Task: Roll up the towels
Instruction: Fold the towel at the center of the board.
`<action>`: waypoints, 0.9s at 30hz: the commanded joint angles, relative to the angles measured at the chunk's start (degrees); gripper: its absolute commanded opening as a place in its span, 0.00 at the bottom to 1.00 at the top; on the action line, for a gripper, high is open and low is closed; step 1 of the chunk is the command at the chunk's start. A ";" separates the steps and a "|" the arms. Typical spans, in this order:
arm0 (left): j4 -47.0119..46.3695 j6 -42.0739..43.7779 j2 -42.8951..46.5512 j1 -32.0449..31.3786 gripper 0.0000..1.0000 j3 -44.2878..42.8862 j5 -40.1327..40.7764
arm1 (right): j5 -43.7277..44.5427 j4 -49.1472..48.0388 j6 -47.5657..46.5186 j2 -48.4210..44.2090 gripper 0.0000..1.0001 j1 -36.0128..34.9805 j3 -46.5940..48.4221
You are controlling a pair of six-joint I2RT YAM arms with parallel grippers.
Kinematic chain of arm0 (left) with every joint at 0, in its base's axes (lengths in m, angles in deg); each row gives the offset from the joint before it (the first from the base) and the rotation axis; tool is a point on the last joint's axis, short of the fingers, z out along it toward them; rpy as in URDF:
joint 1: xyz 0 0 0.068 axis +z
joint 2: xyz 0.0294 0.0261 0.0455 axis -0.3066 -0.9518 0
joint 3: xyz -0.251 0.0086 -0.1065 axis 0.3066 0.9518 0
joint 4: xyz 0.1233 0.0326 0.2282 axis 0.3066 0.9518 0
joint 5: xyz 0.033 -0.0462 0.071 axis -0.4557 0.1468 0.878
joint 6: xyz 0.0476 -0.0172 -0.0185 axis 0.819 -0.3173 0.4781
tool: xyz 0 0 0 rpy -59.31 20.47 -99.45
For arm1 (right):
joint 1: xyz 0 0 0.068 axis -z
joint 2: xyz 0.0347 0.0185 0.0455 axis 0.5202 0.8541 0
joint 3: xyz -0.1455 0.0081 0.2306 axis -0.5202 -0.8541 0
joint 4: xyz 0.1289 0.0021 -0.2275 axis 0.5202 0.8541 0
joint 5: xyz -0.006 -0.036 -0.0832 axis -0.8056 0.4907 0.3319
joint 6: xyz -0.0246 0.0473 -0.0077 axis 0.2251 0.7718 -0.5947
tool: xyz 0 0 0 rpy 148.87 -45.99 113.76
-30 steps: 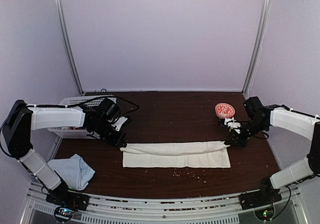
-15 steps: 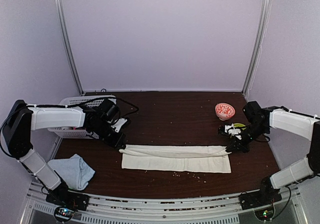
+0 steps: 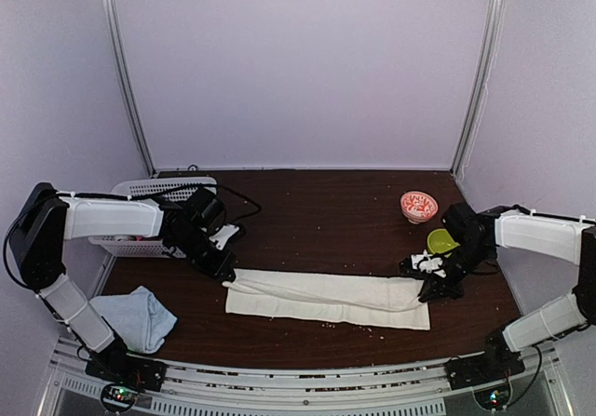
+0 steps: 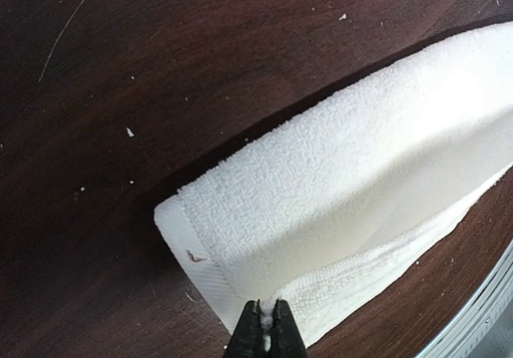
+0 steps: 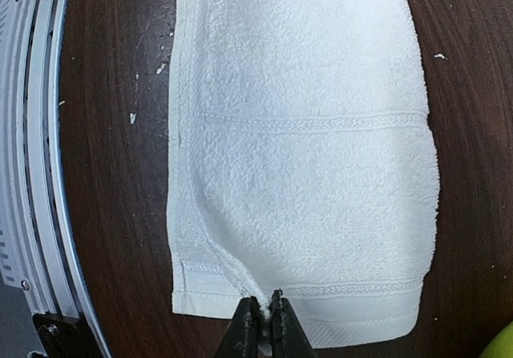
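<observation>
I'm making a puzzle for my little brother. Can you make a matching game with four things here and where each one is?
Things:
1. white towel
2. blue towel
3. red bowl
4. white basket

Places:
A. bunched up at the near left
B. towards the far right
C. stretched out long across the middle
D. at the far left edge

Pairs: 1-C, 2-A, 3-B, 4-D

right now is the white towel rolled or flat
Laid out, not rolled: the white towel lies as a long strip, left gripper and right gripper pinching its ends.
</observation>
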 commanded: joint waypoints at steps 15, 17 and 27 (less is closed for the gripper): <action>3.95 2.48 -0.72 -0.22 0.11 1.61 -3.29 | 4.03 8.51 -4.70 -2.39 0.24 -6.67 -1.48; 4.99 2.59 1.43 -0.26 0.21 2.00 -4.87 | 4.03 10.92 -5.25 -4.11 0.30 -7.19 -0.74; 4.23 2.45 5.00 -0.23 0.38 -5.14 -2.71 | 0.04 13.28 0.47 -3.22 0.31 -5.82 7.64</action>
